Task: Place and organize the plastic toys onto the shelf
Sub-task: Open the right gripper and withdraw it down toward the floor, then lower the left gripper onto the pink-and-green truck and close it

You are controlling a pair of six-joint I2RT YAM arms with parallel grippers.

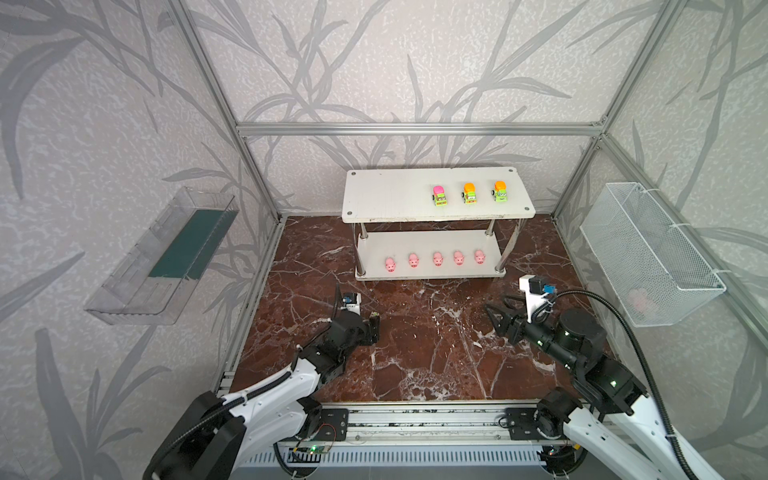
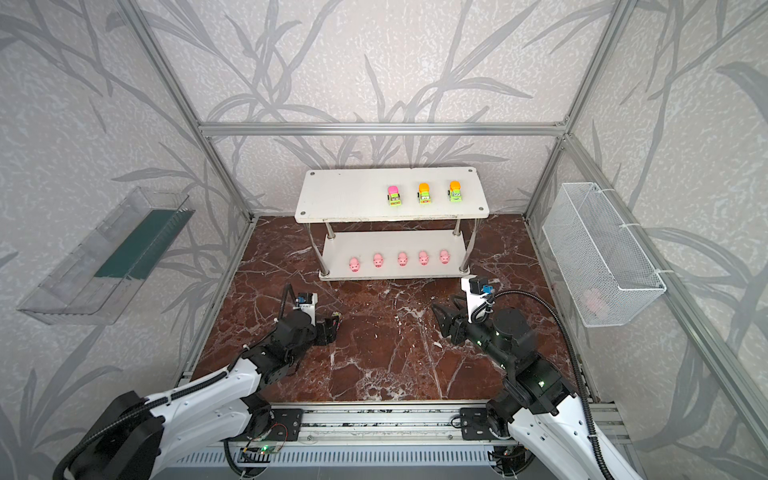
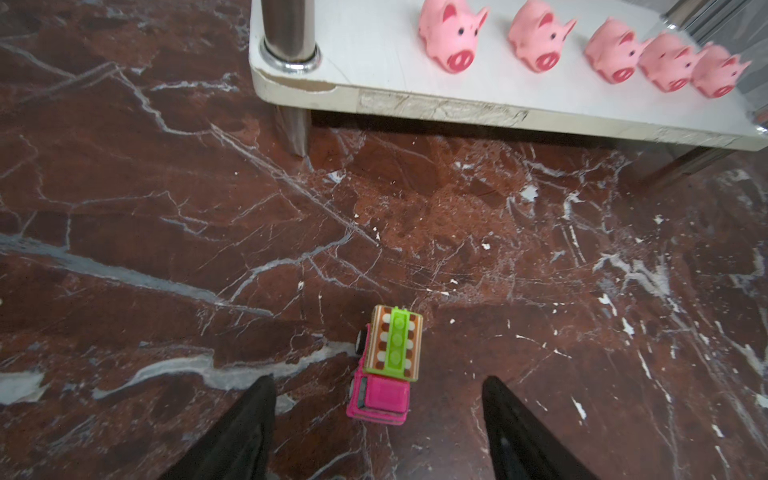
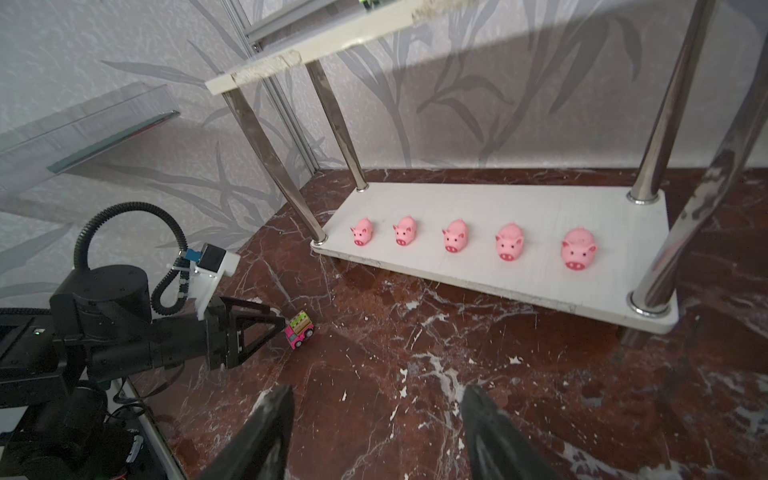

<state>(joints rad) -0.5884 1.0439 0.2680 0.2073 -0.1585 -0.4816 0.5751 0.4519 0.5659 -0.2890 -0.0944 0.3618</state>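
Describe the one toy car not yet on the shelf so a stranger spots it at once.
Find the white two-tier shelf at the back of the red marble floor. In front of its left corner, a toy car sits on the marble just beyond the left gripper's open fingers. Unlike the three green-bodied cars on top, its body is pink.

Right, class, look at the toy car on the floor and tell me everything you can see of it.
The car is a tiny plastic truck: hot-pink cab and body, a brown-and-cream patterned back with a green studded bar along it, dark wheels. It stands upright on its wheels on the marble floor, in front of the shelf and clear of it. It sits just beyond the open fingers of the left gripper; in the left wrist view neither finger touches it.
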